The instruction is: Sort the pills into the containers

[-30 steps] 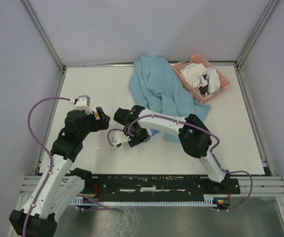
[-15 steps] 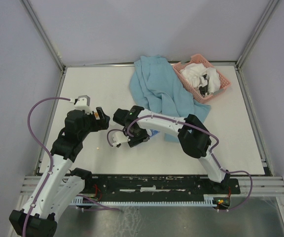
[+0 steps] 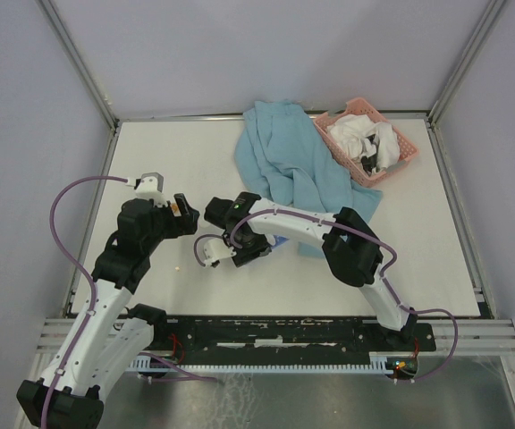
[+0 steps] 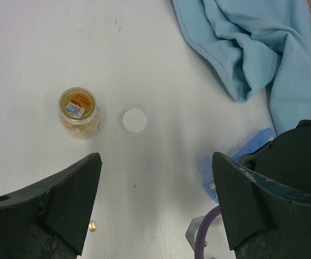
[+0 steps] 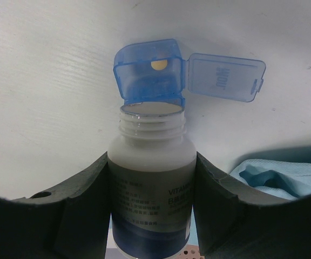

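My right gripper (image 5: pixel 151 162) is shut on a white vitamin bottle (image 5: pixel 151 178) with no cap, tipped so that its mouth is at the blue organiser strip (image 5: pixel 150 81). One compartment is open with its lid (image 5: pixel 225 78) flipped aside, and one tan pill (image 5: pixel 158 65) lies in it. In the top view the right gripper (image 3: pixel 232 250) and the bottle (image 3: pixel 209 253) hide most of the strip (image 3: pixel 278 239). My left gripper (image 4: pixel 155 216) is open and empty above the table, left of the strip (image 4: pixel 209 171). A loose pill (image 4: pixel 92 226) lies on the table by its left finger.
A small jar with a yellow lid (image 4: pixel 79 112) and a white cap (image 4: pixel 134 120) lie on the table beyond the left gripper. A blue cloth (image 3: pixel 293 165) lies behind the strip. A pink mesh basket (image 3: pixel 369 143) with white rags stands at the back right.
My right gripper has stayed still with the bottle. The left arm has not moved.
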